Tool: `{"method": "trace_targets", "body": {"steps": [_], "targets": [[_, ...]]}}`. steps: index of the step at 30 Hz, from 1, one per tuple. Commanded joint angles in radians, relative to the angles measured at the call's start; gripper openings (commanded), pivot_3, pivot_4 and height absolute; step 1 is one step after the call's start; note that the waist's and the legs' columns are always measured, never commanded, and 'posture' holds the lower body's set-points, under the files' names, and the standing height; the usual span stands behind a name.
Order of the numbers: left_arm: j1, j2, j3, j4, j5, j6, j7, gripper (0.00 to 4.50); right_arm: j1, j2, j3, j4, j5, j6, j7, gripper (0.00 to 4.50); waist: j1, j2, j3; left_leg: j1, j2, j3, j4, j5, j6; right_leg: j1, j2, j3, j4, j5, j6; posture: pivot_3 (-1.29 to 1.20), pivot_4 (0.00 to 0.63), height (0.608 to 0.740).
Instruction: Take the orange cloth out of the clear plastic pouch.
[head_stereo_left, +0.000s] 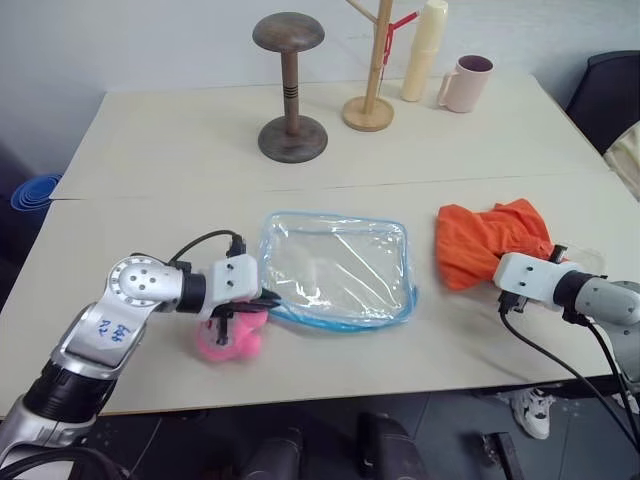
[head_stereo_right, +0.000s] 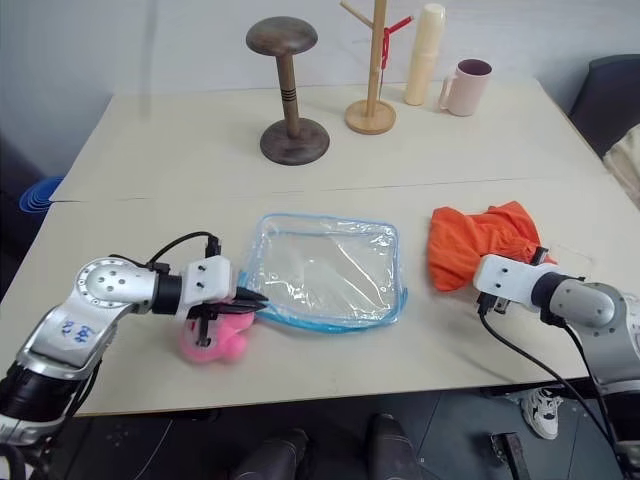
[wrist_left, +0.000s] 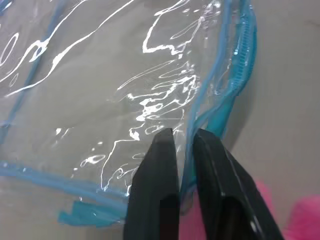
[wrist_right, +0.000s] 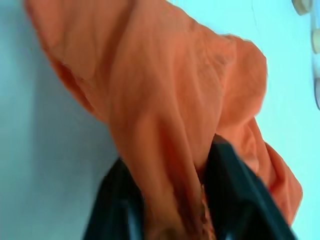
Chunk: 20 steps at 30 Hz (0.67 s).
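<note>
Orange cloth (head_stereo_left: 485, 240): lies crumpled on the bench (head_stereo_left: 330, 145), out of the pouch and well to its right; soft, light, wrinkled, should bunch under any pinch.
Clear plastic pouch (head_stereo_left: 335, 268): flat at mid-bench, looks empty; glossy film with blue trim, probably slippery and limp, stiffest along the trimmed seam.
Right gripper (wrist_right: 172, 200): fingers parted with a fold of the cloth between them; in the right wrist view the fabric runs between both fingers. Whether they pinch it or merely lie either side of it, cannot tell.
Left gripper (wrist_left: 184, 150): fingers narrowly apart, straddling the pouch's blue edge at its near left corner; grip on it not certain.
Pink plush (head_stereo_left: 232, 335): under the left gripper, just beside the pouch corner.
Handling note: best hold on the cloth is a thick fold, not a single layer; for the pouch, the seam.
Progress: removal looks essentially done.
</note>
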<state>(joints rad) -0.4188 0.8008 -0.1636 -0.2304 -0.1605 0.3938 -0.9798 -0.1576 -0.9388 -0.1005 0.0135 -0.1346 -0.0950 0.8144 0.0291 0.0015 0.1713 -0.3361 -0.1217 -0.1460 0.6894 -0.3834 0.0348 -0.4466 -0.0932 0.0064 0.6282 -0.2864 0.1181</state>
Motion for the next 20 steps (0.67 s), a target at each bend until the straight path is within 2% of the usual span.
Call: {"method": "trace_targets", "body": {"steps": [1, 5, 6, 8, 10, 13, 16, 20], "targets": [[-0.022, -0.026, 0.053, -0.018, -0.029, 0.067, 0.045, 1.86, 0.047, -0.036, -0.075, -0.106, 0.08, 0.062, 0.051, 2.94, -0.001, 0.0, 0.0, 0.0, 0.0, 0.0, 0.0, 0.0, 0.0, 0.0, 0.0, 0.0, 0.0, 0.0, 0.0, 0.0, 0.15, 0.74], [-0.038, -0.053, 0.145, -0.04, -0.135, 0.185, 0.059, 3.09, 0.113, -0.041, -0.184, -0.225, 0.24, 0.226, 0.126, 4.29, -0.001, 0.0, 0.0, 0.0, 0.0, 0.0, 0.0, 0.0, 0.0, 0.0, 0.0, 0.0, 0.0, 0.0, 0.0, 0.0, 0.15, 0.74], [-0.045, -0.056, 0.188, -0.041, -0.182, 0.223, 0.059, 3.37, 0.126, -0.042, -0.23, -0.247, 0.297, 0.304, 0.142, 4.5, -0.003, 0.0, 0.0, 0.0, 0.0, 0.0, 0.0, 0.0, 0.0, 0.0, 0.0, 0.0, 0.0, 0.0, 0.0, 0.0, 0.15, 0.74], [-0.056, -0.046, 0.272, -0.032, -0.277, 0.299, 0.041, 3.96, 0.16, -0.055, -0.317, -0.274, 0.389, 0.433, 0.182, 4.5, -0.002, 0.0, 0.0, 0.0, 0.001, 0.0, 0.0, 0.0, 0.0, 0.0, 0.0, 0.0, 0.0, 0.0, 0.0, 0.0, 0.15, 0.74], [-0.052, 0.014, 0.355, -0.003, -0.36, 0.353, -0.028, 4.46, 0.203, -0.078, -0.426, -0.274, 0.48, 0.568, 0.236, 4.5, -0.002, 0.0, 0.0, 0.0, 0.001, -0.001, 0.0, 0.0, 0.0, 0.0, 0.0, 0.0, 0.001, 0.0, 0.0, 0.0, 0.15, 0.74], [-0.006, 0.143, 0.462, 0.087, -0.403, 0.32, -0.166, 4.46, 0.262, -0.111, -0.6, -0.218, 0.577, 0.706, 0.316, 4.5, -0.004, 0.0, 0.0, 0.0, 0.001, -0.001, -0.001, 0.0, 0.0, 0.0, 0.0, 0.0, 0.0, 0.0, 0.0, 0.0, 0.15, 0.74], [0.059, 0.266, 0.512, 0.203, -0.371, 0.234, -0.278, 4.46, 0.302, -0.152, -0.735, -0.139, 0.649, 0.845, 0.38, 4.5, -0.004, 0.001, 0.0, 0.001, 0.001, 0.0, -0.004, 0.0, 0.0, 0.0, 0.0, 0.0, -0.002, 0.0, 0.0, 0.0, 0.15, 0.74], [0.071, 0.356, 0.523, 0.371, -0.31, 0.11, -0.335, 4.46, 0.382, -0.185, -0.836, -0.047, 0.652, 0.862, 0.47, 4.5, -0.002, 0.001, 0.0, 0.002, 0.001, -0.001, -0.005, 0.0, 0.0, 0.001, 0.0, -0.001, -0.003, 0.0, -0.001, 0.0, 0.15, 0.74]]}}
